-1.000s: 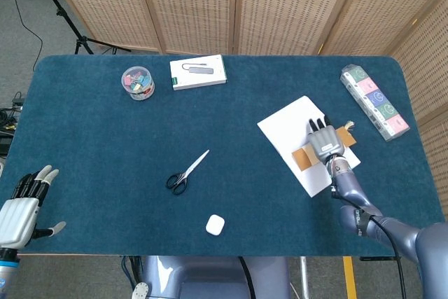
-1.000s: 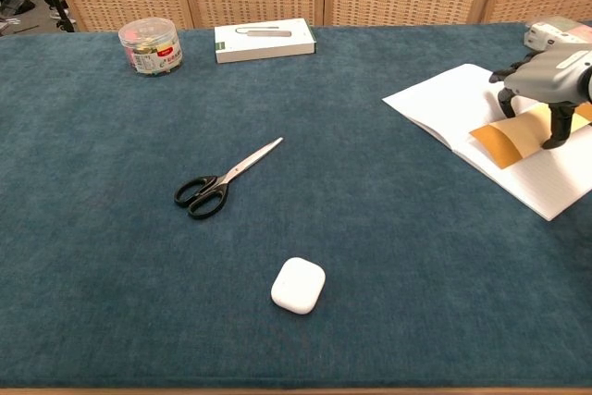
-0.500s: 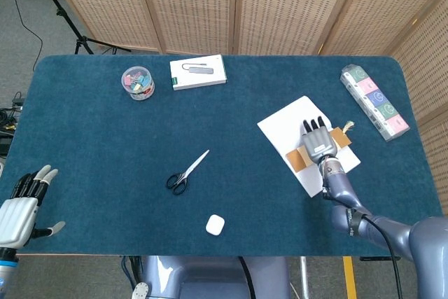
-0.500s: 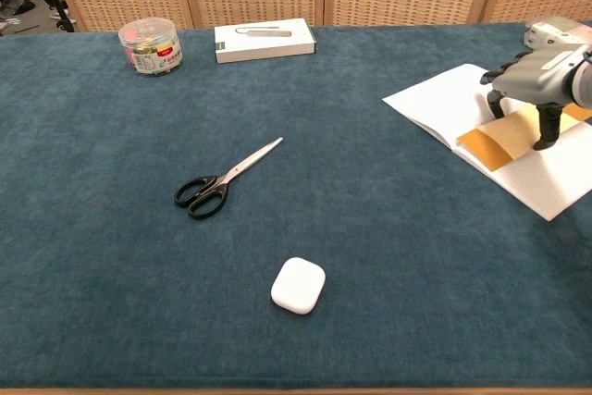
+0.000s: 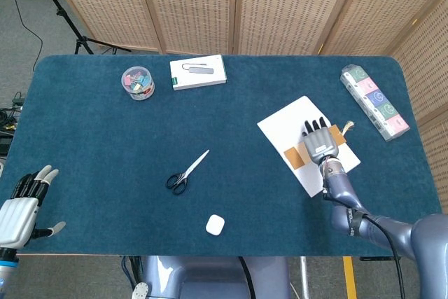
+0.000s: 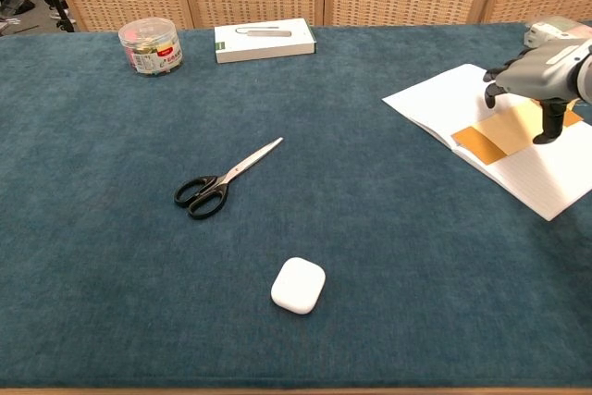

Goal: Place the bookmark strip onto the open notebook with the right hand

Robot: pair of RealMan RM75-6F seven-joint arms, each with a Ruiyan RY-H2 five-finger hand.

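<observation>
**Right robot hand over the bookmark strip on the open notebook**

The bookmark strip (image 5: 306, 150) lies flat across the open notebook (image 5: 287, 126), which sits toward the right side of the table (image 5: 105, 131). The right robot hand (image 5: 318, 141) sits directly above the strip's middle, so only the brown left end and a tasselled right tip show in the head view. In the chest view the strip (image 6: 483, 137) shows under the right robot hand (image 6: 546, 71), fingers spread and pointing down; whether the fingertips press the strip or merely hang above it cannot be told, and nothing appears held. That hand is partly cut off by the frame's right edge.

The left robot hand (image 5: 22, 208) hovers over the table's near left corner, fingers apart and holding nothing; its wrist is cropped.

Elsewhere: scissors (image 6: 225, 176), a small white case (image 6: 298, 286), a clear tub of clips (image 6: 150, 45), a white flat box (image 6: 265, 39), and a long pack (image 5: 374, 102) with pastel panels, its print too small to read.
</observation>
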